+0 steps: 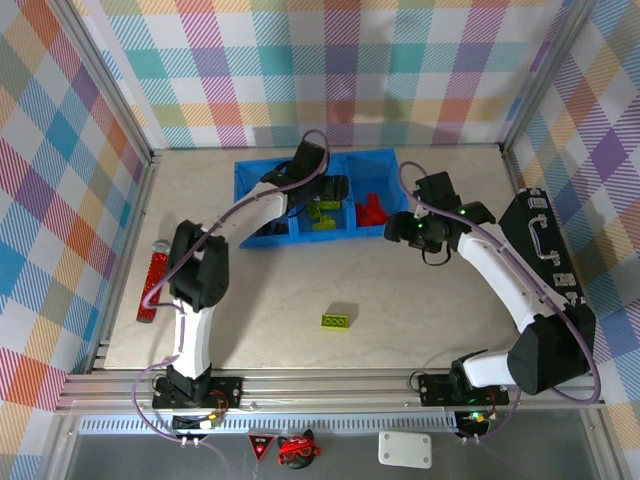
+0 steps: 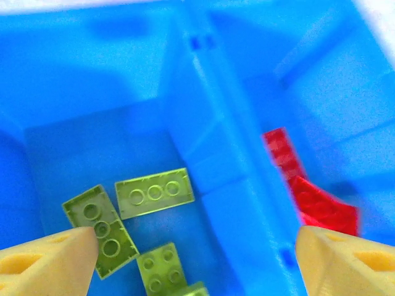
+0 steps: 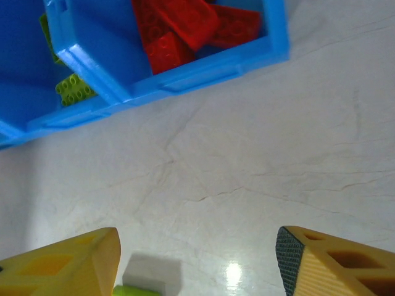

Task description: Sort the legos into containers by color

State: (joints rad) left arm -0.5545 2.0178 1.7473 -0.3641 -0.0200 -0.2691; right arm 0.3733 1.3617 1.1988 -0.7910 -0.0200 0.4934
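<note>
- The left base (image 1: 190, 388) and right base (image 1: 470, 382) are bolted to the near edge of the table (image 1: 250, 300), well apart.
- A red cylinder (image 1: 152, 285) lies along the left edge, just beside the left arm's elbow and apart from it.
- The left gripper (image 2: 194, 239) hangs over the middle compartment of the bin (image 1: 370, 156). Its fingers are spread wide with nothing between them.
- Its left fingertip (image 2: 74, 246) is well above the lime bricks (image 2: 154, 192) on that compartment's floor.
- The bin sits near the back edge, left of centre, with a strip of bare table behind it. Dark pieces (image 1: 270, 230) show in its left compartment, partly hidden by the arm.
- Red bricks (image 1: 372, 210) are piled in the right compartment.
- A loose lime brick (image 1: 337, 320) lies alone midway between the bin and the near edge, with open table all around it.
- The right gripper (image 3: 197, 243) hovers over bare table just off the bin's near right corner. Its fingers are apart and hold nothing.
- A black case (image 1: 540, 245) lies along the right edge, close beside the right arm's forearm.
- Checked walls (image 1: 330, 70) close the left, back and right edges.
</note>
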